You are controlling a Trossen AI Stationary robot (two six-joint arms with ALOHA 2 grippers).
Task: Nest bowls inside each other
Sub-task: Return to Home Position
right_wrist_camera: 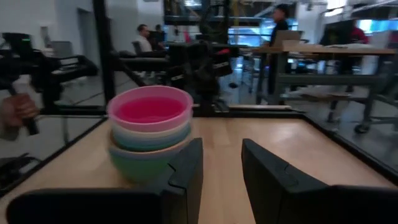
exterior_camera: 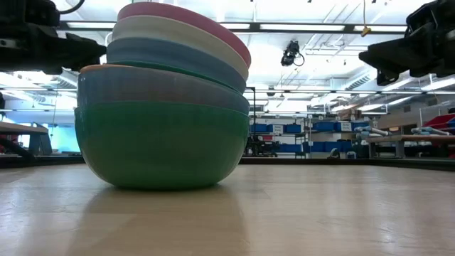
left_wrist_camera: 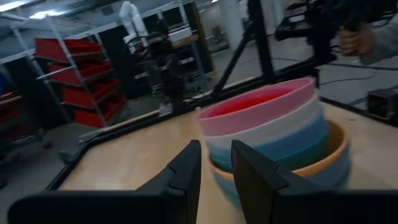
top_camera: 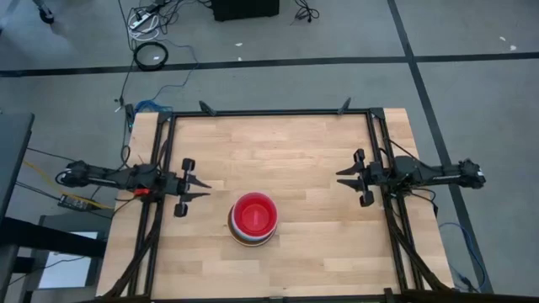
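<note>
On the table, one stack of bowls stands alone, a little to my left of the middle and toward the lower edge in the high view. No bowl lies loose anywhere that view covers. I therefore judge the nesting complete, with only the withdrawal of both arms in hand.

Stack, by the low view: a teal bowl rests on the wood as the base. A blue bowl sits inside it, and more shells rise to a pink bowl near the top. The upper shells sit tilted, not level. From above, a red bowl fills the centre.

Governing relation: the stack lies between my two arms, a little off the line joining them. My left gripper is the nearer, close to the stack but clear of it. My right gripper stands well apart on the other side. Both point inward across the table. The stack is round and presents no long axis to either.

Left gripper: fingers parted by a narrow gap, nothing held. Right gripper: fingers parted somewhat wider, nothing held.

Judgement: each arm should draw straight back, away from the stack. The left has the smaller margin, and a knock could unseat the tilted upper shells.
</note>
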